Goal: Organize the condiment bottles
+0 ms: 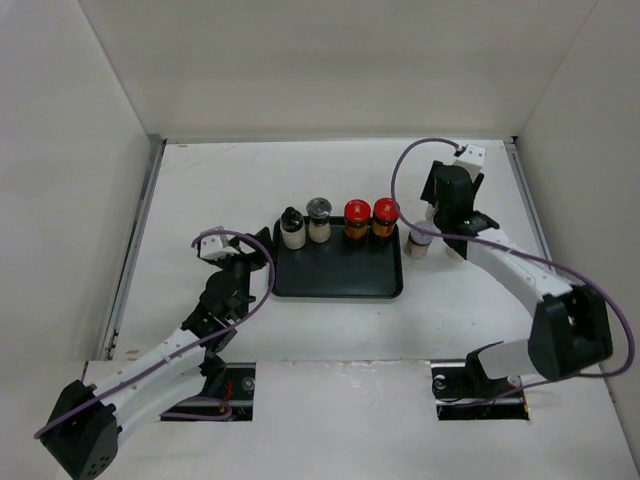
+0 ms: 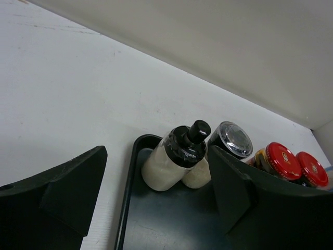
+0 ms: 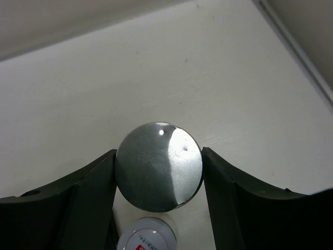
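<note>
A flat black tray point(image 1: 340, 280) carries a back row of jars: a cream jar with a black cap point(image 1: 292, 228), a cream jar with a dark glossy cap point(image 1: 319, 218) and two red-capped jars point(image 1: 357, 219) point(image 1: 384, 216). My right gripper point(image 1: 427, 230) stands just right of the tray, shut on a silver-topped jar point(image 1: 418, 245); its fingers press both sides of the silver lid point(image 3: 158, 166). A white-labelled round top point(image 3: 148, 238) shows lower between the fingers. My left gripper point(image 1: 243, 268) is open and empty at the tray's left edge, facing the black-capped jar point(image 2: 174, 156).
White walls enclose the table on three sides, with a metal rail point(image 1: 140, 230) along the left and another along the right. The near half of the tray point(image 2: 171, 219) is bare. A purple cable point(image 1: 400, 170) loops above the right arm.
</note>
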Motion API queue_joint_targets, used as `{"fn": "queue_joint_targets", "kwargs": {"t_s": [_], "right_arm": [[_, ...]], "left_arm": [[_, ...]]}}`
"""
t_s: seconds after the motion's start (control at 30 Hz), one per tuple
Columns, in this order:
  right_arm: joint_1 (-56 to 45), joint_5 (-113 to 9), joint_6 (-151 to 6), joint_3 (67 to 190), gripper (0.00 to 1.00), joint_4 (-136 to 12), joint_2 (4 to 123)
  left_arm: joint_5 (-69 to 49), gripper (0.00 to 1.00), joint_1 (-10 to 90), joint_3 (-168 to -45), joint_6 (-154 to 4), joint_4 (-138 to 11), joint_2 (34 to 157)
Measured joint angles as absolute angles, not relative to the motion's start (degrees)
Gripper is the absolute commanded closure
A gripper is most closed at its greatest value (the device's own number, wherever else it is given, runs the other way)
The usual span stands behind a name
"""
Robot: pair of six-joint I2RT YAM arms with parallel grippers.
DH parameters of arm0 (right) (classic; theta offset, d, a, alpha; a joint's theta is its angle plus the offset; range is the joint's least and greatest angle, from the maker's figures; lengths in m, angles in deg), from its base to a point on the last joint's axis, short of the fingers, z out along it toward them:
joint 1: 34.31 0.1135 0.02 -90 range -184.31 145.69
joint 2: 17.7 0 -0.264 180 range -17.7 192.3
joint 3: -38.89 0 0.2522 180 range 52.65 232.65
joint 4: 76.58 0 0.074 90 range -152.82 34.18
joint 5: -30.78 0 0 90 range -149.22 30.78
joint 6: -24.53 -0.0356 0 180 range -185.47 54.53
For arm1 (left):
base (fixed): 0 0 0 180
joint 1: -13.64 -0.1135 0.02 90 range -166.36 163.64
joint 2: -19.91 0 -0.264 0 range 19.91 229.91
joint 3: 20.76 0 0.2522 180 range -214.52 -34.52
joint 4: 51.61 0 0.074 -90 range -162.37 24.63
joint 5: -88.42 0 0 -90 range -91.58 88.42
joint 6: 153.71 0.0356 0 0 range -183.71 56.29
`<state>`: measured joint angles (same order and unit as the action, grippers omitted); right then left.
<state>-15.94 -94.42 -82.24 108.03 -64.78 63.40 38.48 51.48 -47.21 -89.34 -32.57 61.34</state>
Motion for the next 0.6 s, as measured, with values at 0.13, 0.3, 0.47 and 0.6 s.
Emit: {"fn": "queue_joint_targets", "kwargs": {"t_s": [0.13, 0.3, 0.47, 0.6], "right_arm": [[-7.31, -98.03, -77.92, 108.05, 0.53, -66.33, 51.40], [11.75, -98.88, -75.82, 110.19, 0.52, -70.18, 44.14], [23.05, -96.28, -76.45, 113.69, 0.51, -71.92, 52.01], [25.94, -92.71, -77.96, 116.95, 0.51, -72.23, 63.92]], "left_arm": [[38.52, 0.20, 49.97, -45.88, -90.80, -32.51, 60.12], [39.68, 0.14, 46.91, -44.15, -93.89, -33.05, 58.63], [41.78, 0.10, 43.31, -43.91, -98.17, -37.45, 56.40], [42.15, 0.09, 40.01, -43.89, -101.34, -41.38, 53.65]]}}
